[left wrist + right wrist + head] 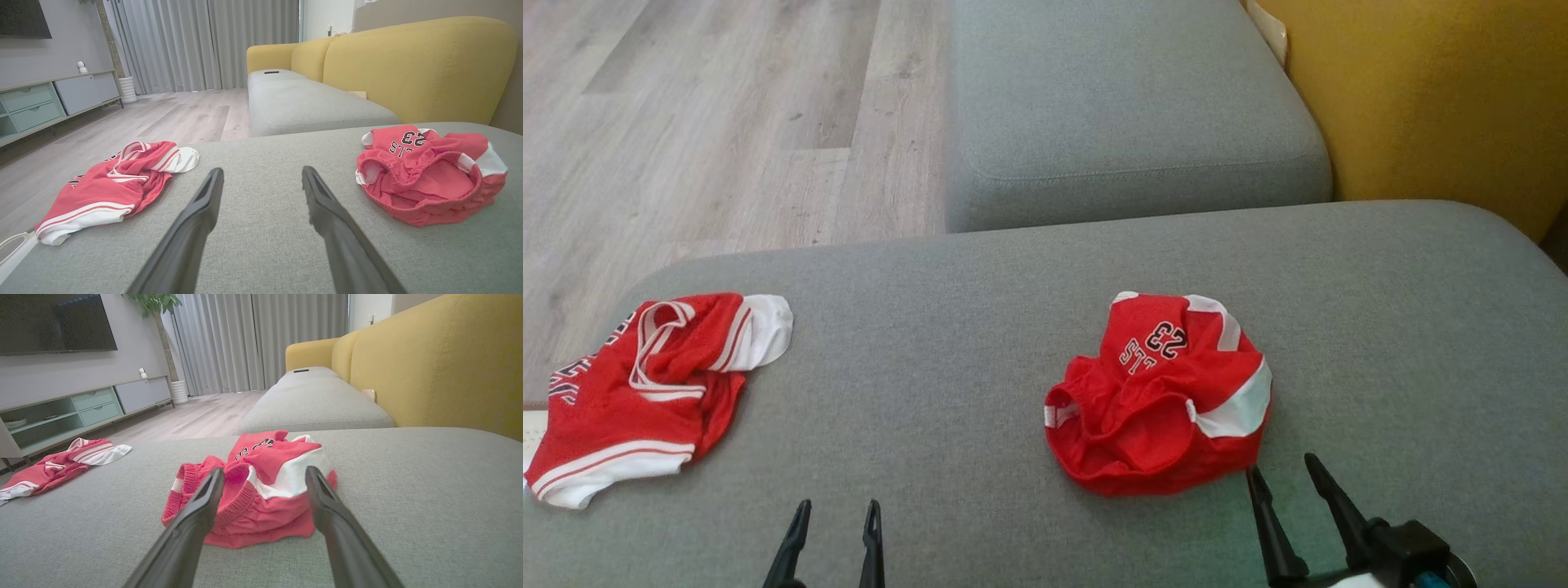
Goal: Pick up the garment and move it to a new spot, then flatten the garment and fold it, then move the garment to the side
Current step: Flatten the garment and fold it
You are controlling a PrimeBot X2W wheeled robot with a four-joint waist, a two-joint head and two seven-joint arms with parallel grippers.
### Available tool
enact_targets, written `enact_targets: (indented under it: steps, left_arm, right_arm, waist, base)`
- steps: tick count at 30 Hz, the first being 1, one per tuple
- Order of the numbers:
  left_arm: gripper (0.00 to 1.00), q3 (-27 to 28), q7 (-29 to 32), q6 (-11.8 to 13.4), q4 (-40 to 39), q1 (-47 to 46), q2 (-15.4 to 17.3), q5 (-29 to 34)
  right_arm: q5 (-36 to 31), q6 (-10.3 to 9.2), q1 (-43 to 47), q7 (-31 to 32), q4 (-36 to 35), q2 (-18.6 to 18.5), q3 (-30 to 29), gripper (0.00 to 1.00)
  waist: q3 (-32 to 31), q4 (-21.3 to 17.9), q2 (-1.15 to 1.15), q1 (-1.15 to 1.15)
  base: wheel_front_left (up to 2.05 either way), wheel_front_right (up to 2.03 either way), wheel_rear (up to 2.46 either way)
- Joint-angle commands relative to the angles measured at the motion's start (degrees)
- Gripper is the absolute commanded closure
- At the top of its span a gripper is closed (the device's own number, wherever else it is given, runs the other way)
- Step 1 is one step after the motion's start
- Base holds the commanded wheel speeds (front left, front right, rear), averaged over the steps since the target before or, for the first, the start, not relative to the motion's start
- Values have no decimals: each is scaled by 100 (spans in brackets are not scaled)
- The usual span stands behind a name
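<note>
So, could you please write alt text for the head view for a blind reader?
Two crumpled red-and-white garments lie apart on a grey sofa cushion: shorts numbered 23 on the right, a jersey at the left edge. The right claw is open just short of the shorts; the left claw, open, points at bare cushion.

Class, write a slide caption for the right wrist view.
Open right gripper faces crumpled red shorts on the grey cushion.

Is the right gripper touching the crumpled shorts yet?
Cannot tell. In the head view one fingertip of the open right gripper lines up with the near edge of the shorts, with neither gap nor contact plain.
</note>
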Motion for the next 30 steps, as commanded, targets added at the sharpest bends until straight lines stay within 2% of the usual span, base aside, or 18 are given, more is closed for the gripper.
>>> enact_targets:
  steps: [1,13,16,21,23,30]
  left_arm:
    - [0,178,-70,-24,-160,-399,-79,60]
    - [0,74,-70,-127,-42,-495,-101,46]
    - [0,-76,-70,-346,148,-558,-120,-91]
    - [0,-438,-70,-1033,792,-928,-160,-644]
    - [0,-616,-70,-1214,1081,-1198,-167,-930]
    - [0,-1687,96,-1360,1987,-2494,-171,-2335]
  right_arm:
    - [36,21,-210,-22,-186,-20,124,0]
    - [-11,21,-241,-22,-247,-20,43,0]
    - [-41,21,-243,-22,-279,-20,18,0]
    - [-64,21,-320,-22,-388,-20,0,0]
    - [-81,21,-383,-22,-433,-20,-19,0]
    - [-104,21,-685,-22,-580,-20,9,0]
  waist:
    - [23,4,0,0]
    - [152,-76,0,0]
    - [203,-182,0,0]
    - [379,-432,0,0]
    - [489,-546,0,0]
    - [933,-1003,0,0]
  base:
    - [0,0,0]
    - [0,0,0]
    - [0,0,0]
    - [0,0,0]
    - [0,0,0]
    - [0,0,0]
